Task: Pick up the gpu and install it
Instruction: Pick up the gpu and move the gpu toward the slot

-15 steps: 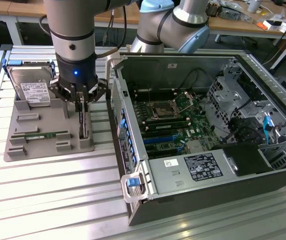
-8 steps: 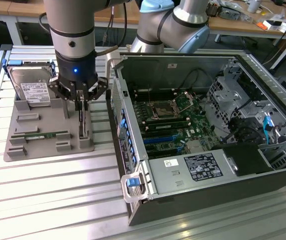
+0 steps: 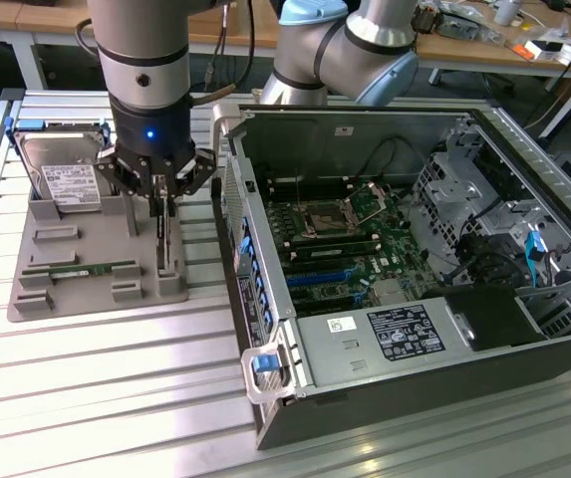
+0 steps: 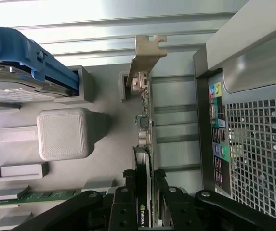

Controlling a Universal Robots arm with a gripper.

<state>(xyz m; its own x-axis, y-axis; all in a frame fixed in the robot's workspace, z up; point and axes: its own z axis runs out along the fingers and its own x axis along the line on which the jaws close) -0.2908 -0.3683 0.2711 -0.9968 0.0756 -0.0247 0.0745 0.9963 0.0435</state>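
Apparently half-closed jaws grip the gpu [image 4: 145, 120], standing on edge, bracket end farthest from them.

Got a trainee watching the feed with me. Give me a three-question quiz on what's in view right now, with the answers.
1. True or false: the gpu is already seated in the computer case.
2. The gripper hangs over which part? A) hard drive B) gpu C) memory stick
3. In the wrist view, what sits at the gpu's end farthest from the gripper?
Key: 1 false, it stands on edge in the gray holder. 2 B. 3 its metal bracket.
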